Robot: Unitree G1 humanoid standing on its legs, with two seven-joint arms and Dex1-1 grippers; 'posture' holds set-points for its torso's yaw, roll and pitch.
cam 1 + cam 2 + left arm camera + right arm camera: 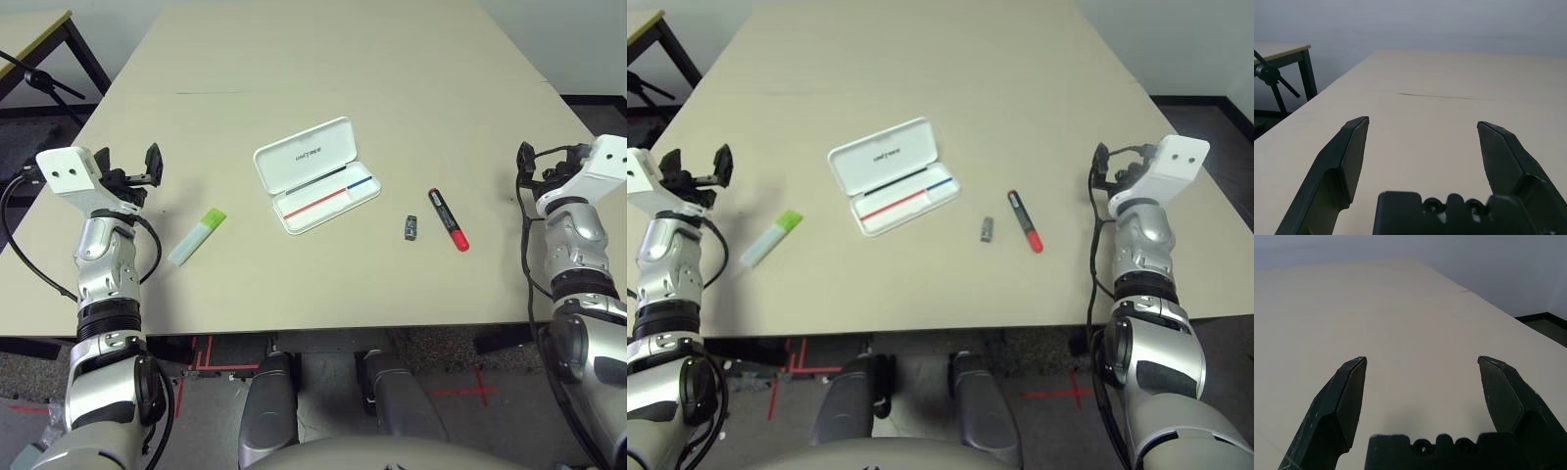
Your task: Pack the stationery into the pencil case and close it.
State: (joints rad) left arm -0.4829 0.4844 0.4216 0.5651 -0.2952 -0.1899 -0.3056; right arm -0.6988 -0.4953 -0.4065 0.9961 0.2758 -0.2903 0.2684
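My left gripper (pixel 1422 129) stands wide open over bare tabletop near the left edge, nothing between its black fingers. My right gripper (pixel 1421 366) is spread just as wide over the right side of the beige wooden table (pixel 323 78), also holding nothing.

In the head views the right gripper's fingers are mostly hidden behind its white wrist block, and I can only make out dark shapes there.

Nearest my left gripper lies the pale highlighter with lime-green cap (pixel 197 236), flat on the table, cap pointing away from me. Further in, near the centre, sits the flat white hard pencil case (pixel 315 173), lid swung open and lying back. The small dark lettering on the lid reads 'unitree'. Inside the tray I see a red-and-blue pencil.

Toward my right gripper lie the tiny dark grey clip-like piece (pixel 409 228) and, just beside it, the black marker with red cap (pixel 448 219); its label is illegible.
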